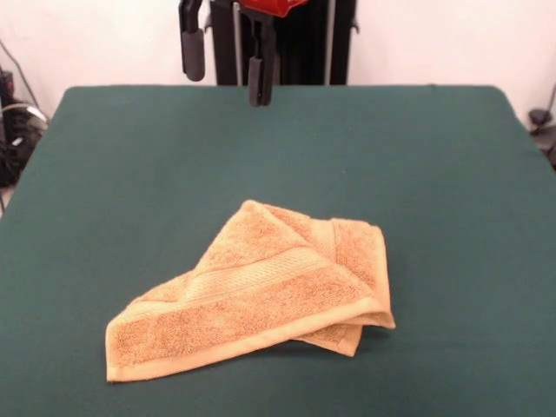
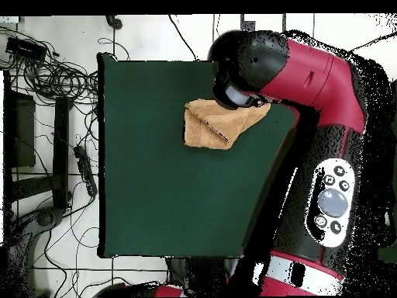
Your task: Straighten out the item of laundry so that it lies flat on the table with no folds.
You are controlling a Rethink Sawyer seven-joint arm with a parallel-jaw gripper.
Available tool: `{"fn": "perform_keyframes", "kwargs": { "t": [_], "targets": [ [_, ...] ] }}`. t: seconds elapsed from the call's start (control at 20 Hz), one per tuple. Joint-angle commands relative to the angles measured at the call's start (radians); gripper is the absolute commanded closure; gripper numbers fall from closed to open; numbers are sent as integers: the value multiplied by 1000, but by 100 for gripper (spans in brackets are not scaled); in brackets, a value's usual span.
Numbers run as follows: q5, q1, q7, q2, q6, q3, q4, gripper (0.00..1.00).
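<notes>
Orange-tan fluffy towel (image 1: 261, 291) folded over itself, lower middle of big dark green cloth table (image 1: 130, 174), black claw (image 1: 228, 62) top middle, fingers apart, holding nothing, well above towel.

Even, soft light falls on my dark green felt-covered surface (image 1: 130, 174). The folded orange-tan terry towel (image 1: 261, 291) casts a faint shadow at lower right. No glare; the front view is sharp.

Tool (image 1: 224, 68) raised high above towel, fingers apart, empty.
</notes>
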Motion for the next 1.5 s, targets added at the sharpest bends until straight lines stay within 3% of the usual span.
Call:
{"fn": "perform_keyframes", "kwargs": {
  "t": [0.05,0.45,0.6,0.85,1.05,1.2,1.5],
  "targets": [
    [-79,1,-243,66,-26,184,134,0],
    [-179,-10,-232,394,123,222,-253,0],
    [-203,-8,-194,472,89,206,-341,0],
    [-233,-11,-154,581,-66,192,-432,0],
    [-232,-25,-146,681,-101,210,-538,0],
    [-232,-26,-121,706,-161,228,-534,0],
    [-230,-14,-74,712,-160,208,-536,0]
  ]
}}
